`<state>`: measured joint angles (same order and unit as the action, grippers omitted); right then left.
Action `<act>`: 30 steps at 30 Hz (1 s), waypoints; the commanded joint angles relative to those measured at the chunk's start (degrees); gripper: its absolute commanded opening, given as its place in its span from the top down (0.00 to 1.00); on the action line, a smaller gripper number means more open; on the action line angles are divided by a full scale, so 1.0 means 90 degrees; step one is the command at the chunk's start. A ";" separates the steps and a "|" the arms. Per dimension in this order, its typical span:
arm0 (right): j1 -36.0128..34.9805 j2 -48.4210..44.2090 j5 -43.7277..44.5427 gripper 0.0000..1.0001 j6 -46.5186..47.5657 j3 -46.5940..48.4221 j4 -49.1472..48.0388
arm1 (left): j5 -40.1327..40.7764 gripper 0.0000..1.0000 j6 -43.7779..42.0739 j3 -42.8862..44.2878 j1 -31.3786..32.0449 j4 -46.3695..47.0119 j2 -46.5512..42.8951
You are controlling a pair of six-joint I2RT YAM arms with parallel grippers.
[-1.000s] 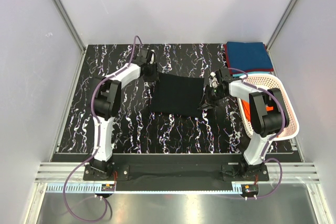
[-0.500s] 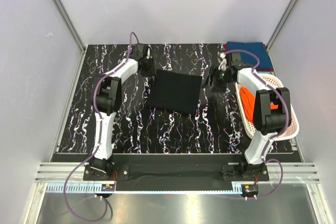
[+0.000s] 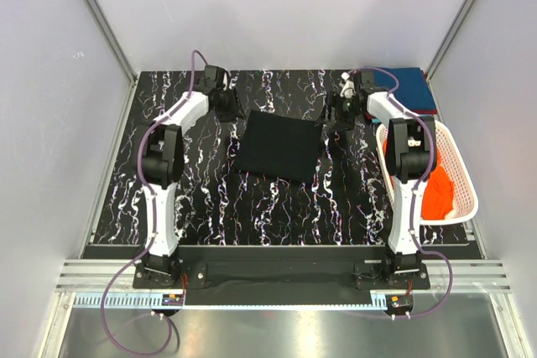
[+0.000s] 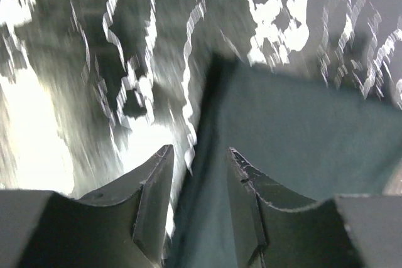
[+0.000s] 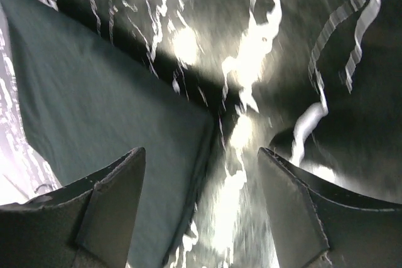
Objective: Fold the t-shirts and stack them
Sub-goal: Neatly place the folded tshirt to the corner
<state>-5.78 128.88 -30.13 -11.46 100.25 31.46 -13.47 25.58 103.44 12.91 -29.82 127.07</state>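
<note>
Right pincer [image 3: 335, 120] gaping wide, gripping nothing, left pincer [image 3: 228, 110] half open, empty too. Lying between them on the black marbled desk [image 3: 201, 199]: folded black fabric t-shirt [image 3: 278, 147], far edge running pincer to pincer.

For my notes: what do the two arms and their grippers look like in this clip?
Both the left arm and right arm have white links with black joints, each trailed by a purple cable. The left gripper and right gripper carry dark, wedge-shaped fingers.
</note>
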 commanded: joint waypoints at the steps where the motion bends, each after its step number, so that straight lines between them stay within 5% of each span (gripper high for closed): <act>1: 0.0047 0.0366 -0.0694 0.20 0.0200 0.0609 -0.0029 | -0.0396 0.57 0.0282 -0.0747 0.0099 0.0159 -0.1002; 10: -0.0060 0.0758 -0.0677 0.20 -0.0123 0.0688 -0.0039 | -0.0251 0.57 0.0292 -0.2176 0.0343 0.0394 -0.1258; 30: -0.0334 0.0407 -0.0422 0.27 -0.0182 -0.0142 0.0049 | 0.0325 0.57 0.0263 -0.2352 0.0343 0.0277 -0.1042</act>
<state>-8.16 132.81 -37.12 -14.66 101.58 28.08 -14.13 28.40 83.37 16.19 -28.05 117.93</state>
